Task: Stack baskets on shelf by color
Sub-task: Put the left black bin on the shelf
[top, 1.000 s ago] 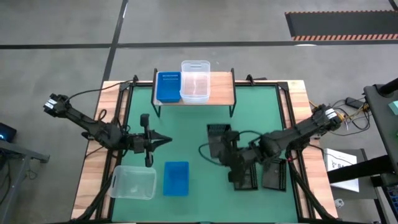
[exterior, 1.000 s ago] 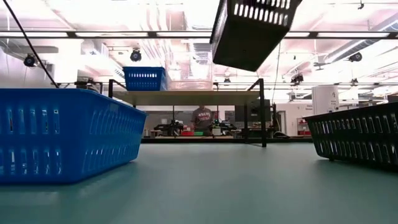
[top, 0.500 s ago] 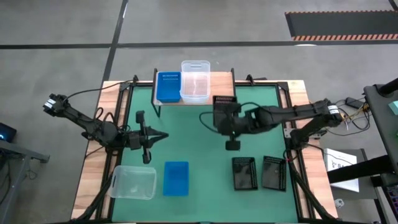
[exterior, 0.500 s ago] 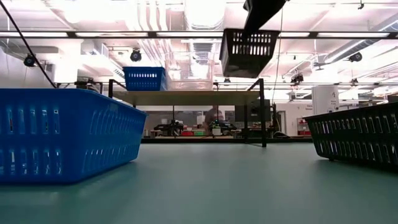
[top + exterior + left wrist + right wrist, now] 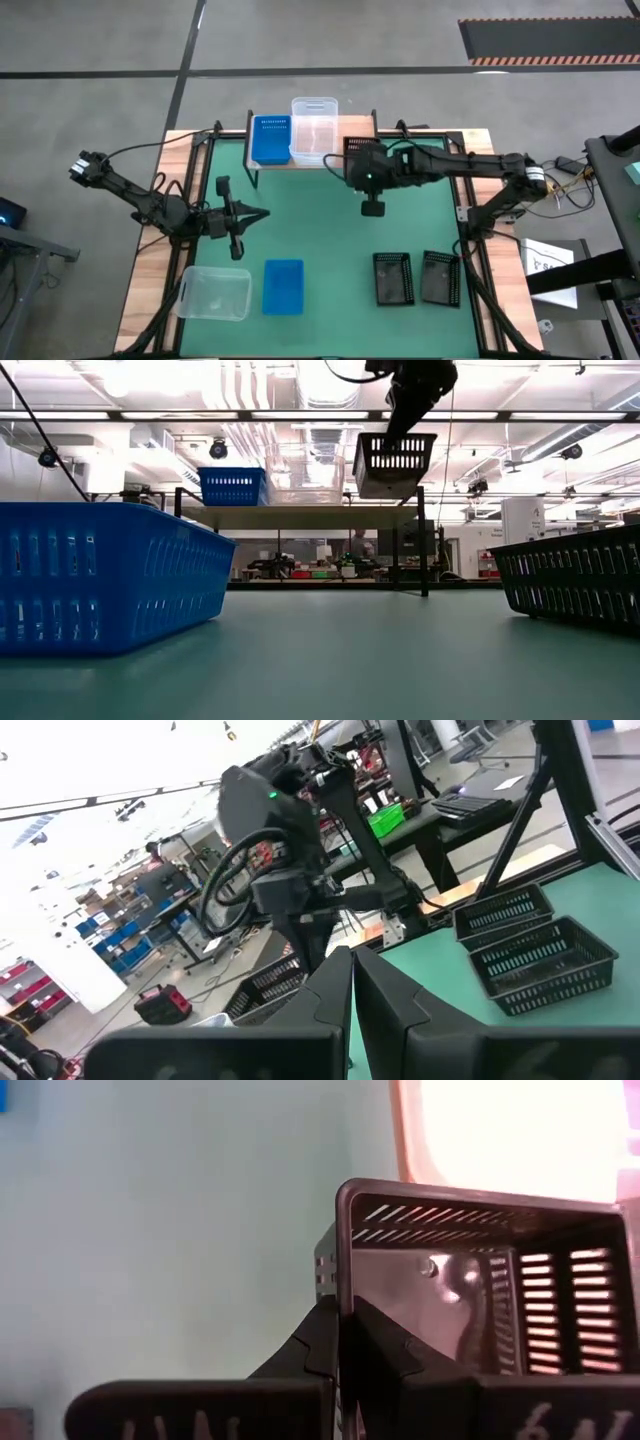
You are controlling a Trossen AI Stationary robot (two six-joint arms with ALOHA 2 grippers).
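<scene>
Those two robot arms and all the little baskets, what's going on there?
The right gripper is shut on the wall of a black basket and holds it in the air just above the free end of the wooden shelf. A blue basket and a clear basket already sit on that shelf. The left gripper is shut and empty, over the green table. Another clear basket, blue basket and two black baskets wait nearer the front.

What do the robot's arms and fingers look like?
Both arms are dark, thin and jointed, with black cables looping beside them. The left gripper tapers to a point, its two black fingers being flat, angular wedges. The right gripper has matching black fingers. A small green light shows on the right arm.
</scene>
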